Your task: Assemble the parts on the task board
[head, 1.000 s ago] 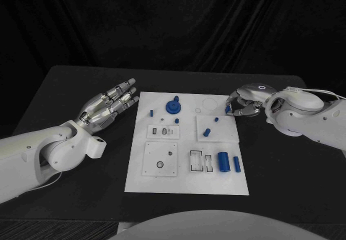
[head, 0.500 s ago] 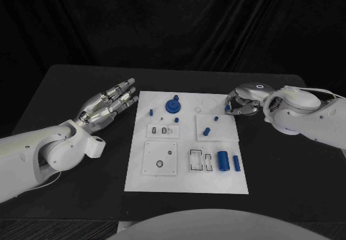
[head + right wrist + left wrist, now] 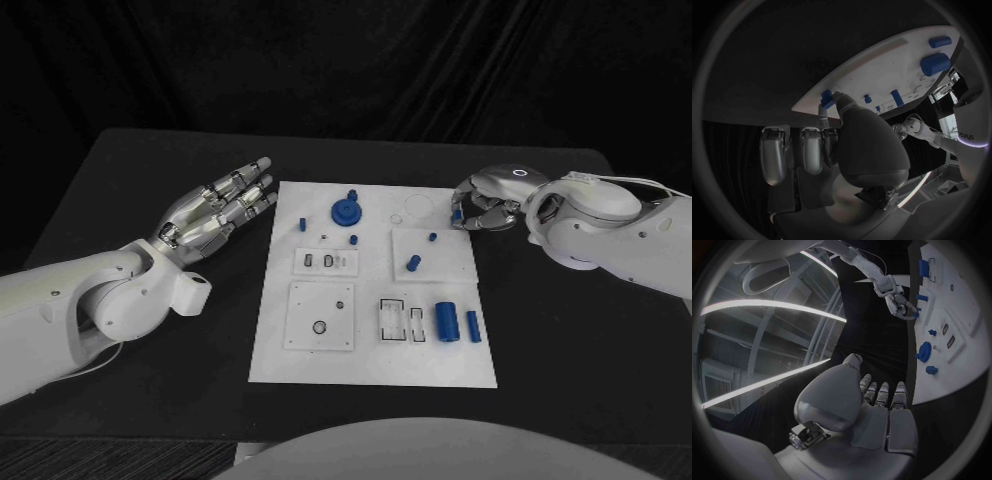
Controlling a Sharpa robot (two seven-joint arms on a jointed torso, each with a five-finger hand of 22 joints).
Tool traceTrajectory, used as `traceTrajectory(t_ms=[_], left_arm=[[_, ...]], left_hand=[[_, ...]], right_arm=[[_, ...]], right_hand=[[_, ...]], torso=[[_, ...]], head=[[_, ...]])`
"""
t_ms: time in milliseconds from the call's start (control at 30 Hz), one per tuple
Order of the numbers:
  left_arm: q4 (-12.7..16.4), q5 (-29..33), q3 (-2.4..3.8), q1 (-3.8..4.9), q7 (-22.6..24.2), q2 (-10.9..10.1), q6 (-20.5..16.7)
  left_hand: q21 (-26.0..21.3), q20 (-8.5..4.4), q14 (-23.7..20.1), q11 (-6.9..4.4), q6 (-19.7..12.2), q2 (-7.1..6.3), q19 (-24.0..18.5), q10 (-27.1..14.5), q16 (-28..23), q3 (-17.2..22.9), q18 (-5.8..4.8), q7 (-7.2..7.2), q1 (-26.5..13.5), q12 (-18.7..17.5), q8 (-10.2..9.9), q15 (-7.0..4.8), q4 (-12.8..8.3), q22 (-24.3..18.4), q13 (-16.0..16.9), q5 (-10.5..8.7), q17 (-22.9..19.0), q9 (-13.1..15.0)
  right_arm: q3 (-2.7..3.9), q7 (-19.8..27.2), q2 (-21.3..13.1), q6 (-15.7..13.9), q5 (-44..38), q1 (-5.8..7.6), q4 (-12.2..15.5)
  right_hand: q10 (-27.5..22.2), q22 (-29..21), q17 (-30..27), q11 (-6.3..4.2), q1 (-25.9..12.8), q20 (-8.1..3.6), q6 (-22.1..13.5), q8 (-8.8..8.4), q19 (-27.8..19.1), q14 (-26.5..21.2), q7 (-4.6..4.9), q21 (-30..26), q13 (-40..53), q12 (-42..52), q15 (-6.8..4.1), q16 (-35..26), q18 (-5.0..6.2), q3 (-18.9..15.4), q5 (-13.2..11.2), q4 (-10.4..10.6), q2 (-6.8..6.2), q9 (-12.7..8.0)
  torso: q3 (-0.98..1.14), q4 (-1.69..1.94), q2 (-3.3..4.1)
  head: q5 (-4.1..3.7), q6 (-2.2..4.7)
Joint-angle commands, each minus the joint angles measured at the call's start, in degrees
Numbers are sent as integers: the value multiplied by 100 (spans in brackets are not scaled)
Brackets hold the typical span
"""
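Pinching a small blue part (image 3: 826, 96) between thumb and a fingertip, my right hand (image 3: 488, 205) sits at the far right corner of the task board (image 3: 375, 370), its remaining fingers curled under. The held part lies just over the board's edge, touching my fingertips; whether it touches the board I cannot tell. Further from this hand, on the board, a blue peg (image 3: 431, 238) and a tilted blue peg (image 3: 413, 264) stand on a raised white square. Beyond those, toward my body, a large blue cylinder (image 3: 447, 320) and a slimmer one (image 3: 473, 326) lie side by side. A round blue knob (image 3: 348, 211) stands near the board's far edge. My left hand (image 3: 216, 210) rests released, fingers straight and slightly spread, beside the board's left edge, grasping nothing.
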Motion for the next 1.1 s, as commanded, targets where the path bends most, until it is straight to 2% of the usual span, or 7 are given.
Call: traceTrajectory(t_ms=[33,200,300,600,833,1000,1100], left_arm=[[0,-42,3,-1,46,7,118],[-2,-42,3,-1,38,3,113],[-4,-42,3,-2,30,2,114],[-7,-42,3,-1,7,10,114],[-15,-42,4,-1,13,33,111],[-19,-42,4,0,28,64,112],[-32,-42,4,-1,31,74,114]], left_hand=[[-33,34,-13,35,-12,-26,4,13,-21,1,95,25,32,-37,12,45,-18,-9,-9,21,-10,4],[-33,37,-13,37,-14,-23,4,13,-21,4,95,26,33,-37,12,48,-22,-9,-9,21,-10,4],[-33,38,-13,37,-7,-23,4,13,-21,6,95,27,33,-37,13,49,-24,-9,-9,22,-10,5],[-33,40,-13,39,-1,-22,4,13,-21,8,95,28,34,-37,14,50,-27,-9,-9,22,-10,6],[-33,41,-13,39,8,-23,4,13,-21,10,95,30,34,-37,16,51,-30,-9,-9,23,-10,8],[-33,42,-13,40,9,-23,4,13,-21,11,95,30,34,-37,16,51,-32,-9,-9,23,-10,8],[-33,42,-13,40,9,-23,4,13,-21,11,95,30,34,-37,16,51,-32,-9,-9,23,-10,8]], right_arm=[[3,-92,-18,-358,-15,-14,75],[5,-91,-56,-711,-15,22,298],[5,-107,-30,-872,-15,178,529],[6,-141,247,-811,-15,489,1060],[6,-149,659,-381,-15,354,1116],[6,-178,943,-38,-15,190,1141],[6,-195,1098,117,-15,130,1115]], right_hand=[[606,1507,1509,48,53,20,77,69,585,605,-20,19,1509,14,46,15,-91,0,28,-51,73,106],[606,1507,1509,65,53,25,102,97,585,605,-1,19,1509,14,55,15,-91,2,20,-62,72,124],[606,1507,1509,81,46,30,113,105,585,605,19,19,1509,14,63,15,-91,-1,4,-64,66,130],[606,1507,1509,106,29,39,116,100,585,605,49,19,1509,14,77,15,-91,-1,-2,-60,63,128],[606,1507,1509,147,-15,65,76,52,585,605,95,19,1509,14,110,15,-91,-3,-3,-50,51,106],[606,1507,1509,163,2,81,69,27,585,605,108,19,1509,14,127,15,-91,21,30,-72,59,92],[606,1507,1509,172,6,88,69,15,585,605,119,19,1509,14,135,15,-91,31,54,-83,59,85]], torso=[[7,13,-1],[7,5,-4],[7,1,-5],[7,2,-4],[-7,29,-1],[-32,40,-4],[-30,30,-3]], head=[[-8,-9],[25,-14],[24,-34],[23,-55],[20,-55],[37,-55],[57,-55]])
